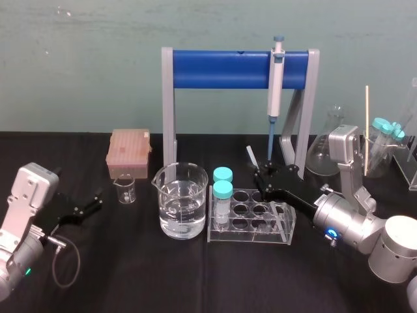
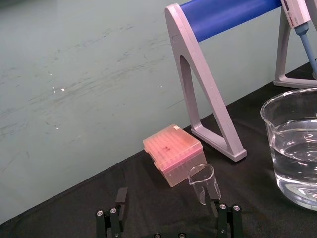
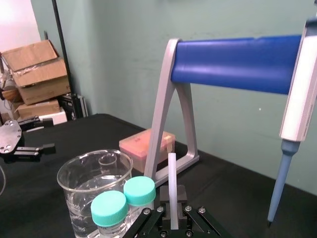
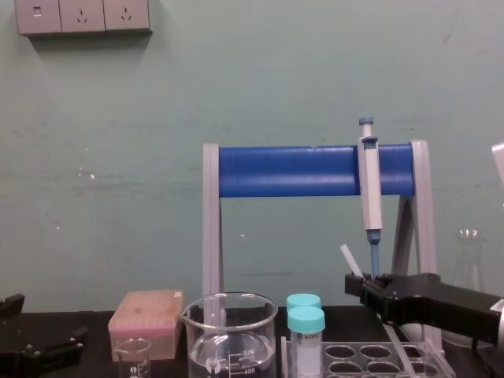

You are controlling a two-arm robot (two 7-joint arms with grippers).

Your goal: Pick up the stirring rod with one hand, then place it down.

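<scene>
Head view: we count one large beaker, one small beaker, two teal-capped tubes in one rack, one pipette on the stand, and one pink tip box on the black surface. The right tool is clamped on the stirring rod just behind the rack. Left wrist view: the left tool has its fingers apart, small beaker just ahead. Right wrist view: the rod stands between the pinching fingers. Chest view: the rod pokes up out of that tool, near the pipette's tip.
</scene>
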